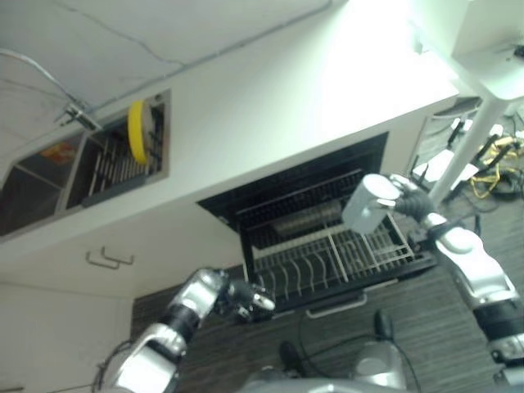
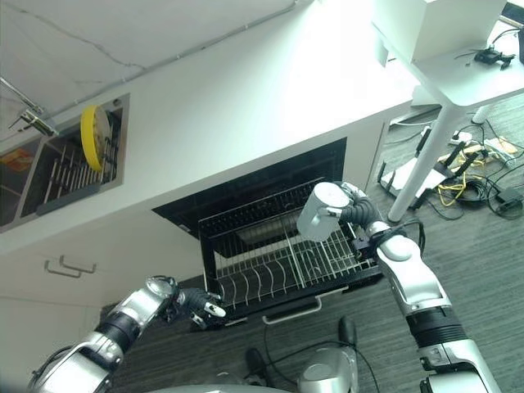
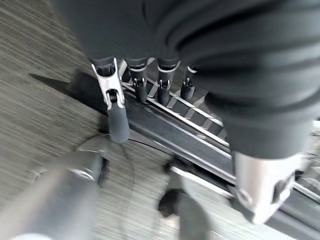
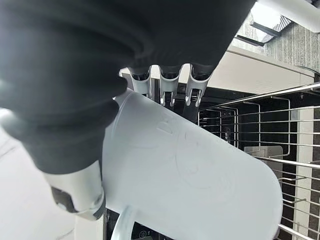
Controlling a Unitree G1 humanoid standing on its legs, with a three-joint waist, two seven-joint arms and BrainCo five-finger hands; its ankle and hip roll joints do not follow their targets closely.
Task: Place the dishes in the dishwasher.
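The right hand (image 2: 348, 209) has its fingers curled around a white cup (image 2: 319, 211), held tilted on its side just above the dishwasher rack (image 2: 278, 270), which lies directly beneath it, while the left hand (image 2: 192, 304), fingers open, moves by the rack's front edge.

A white round-legged table (image 2: 446, 49) stands beside the counter (image 2: 246, 106). Tangled yellow and black cables (image 2: 471, 176) lie on the floor under that table, perhaps with a power strip.
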